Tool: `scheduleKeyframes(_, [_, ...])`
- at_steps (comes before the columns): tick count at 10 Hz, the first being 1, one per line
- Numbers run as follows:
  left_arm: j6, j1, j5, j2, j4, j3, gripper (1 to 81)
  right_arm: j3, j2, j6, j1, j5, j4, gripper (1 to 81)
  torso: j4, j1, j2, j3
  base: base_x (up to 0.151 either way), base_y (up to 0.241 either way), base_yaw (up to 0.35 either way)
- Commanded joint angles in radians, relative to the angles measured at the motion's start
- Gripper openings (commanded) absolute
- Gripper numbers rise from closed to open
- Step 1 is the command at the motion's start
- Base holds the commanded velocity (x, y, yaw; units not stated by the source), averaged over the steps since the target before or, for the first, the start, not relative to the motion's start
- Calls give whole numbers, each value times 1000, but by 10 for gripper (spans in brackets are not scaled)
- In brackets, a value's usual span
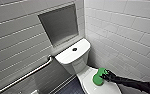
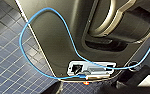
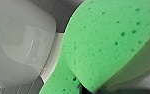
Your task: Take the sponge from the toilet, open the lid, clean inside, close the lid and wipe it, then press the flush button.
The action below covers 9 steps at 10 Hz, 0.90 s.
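The white toilet (image 1: 73,56) stands in the corner, with the dark round flush button (image 1: 74,49) in the middle of its tank top. The lid (image 1: 88,78) is down. My right gripper (image 1: 106,75) reaches in from the right and is shut on the green sponge (image 1: 98,77), which lies against the top of the lid near its right side. In the right wrist view the sponge (image 3: 108,42) looms large and porous, with the glossy white tank (image 3: 21,42) behind it.
A metal grab bar (image 1: 28,72) runs along the left tiled wall below a recessed niche (image 1: 59,25). The right tiled wall is close beside the toilet. Dark blue floor tiles (image 2: 6,62) lie beneath my base, where a blue cable (image 2: 41,37) loops.
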Motion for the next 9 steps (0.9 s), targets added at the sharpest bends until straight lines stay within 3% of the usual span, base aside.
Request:
scheduleKeyframes(1, [2,16,99,-15,-4,-2,811,-30,-19,32,69,17,22,10,0,0,0,0,0,0,0])
scheduleKeyframes(4, [2,16,99,-6,1,-2,811,100,-169,71,20,72,20,10,0,0,0,0,0,0,0])
scheduleKeyframes(7, [2,16,99,3,6,-2,811,289,-340,77,-72,181,20,10,0,0,0,0,0,0,0])
scheduleKeyframes(9, [2,16,101,-3,9,-2,811,327,-390,86,-159,257,22,10,0,0,0,0,0,0,0])
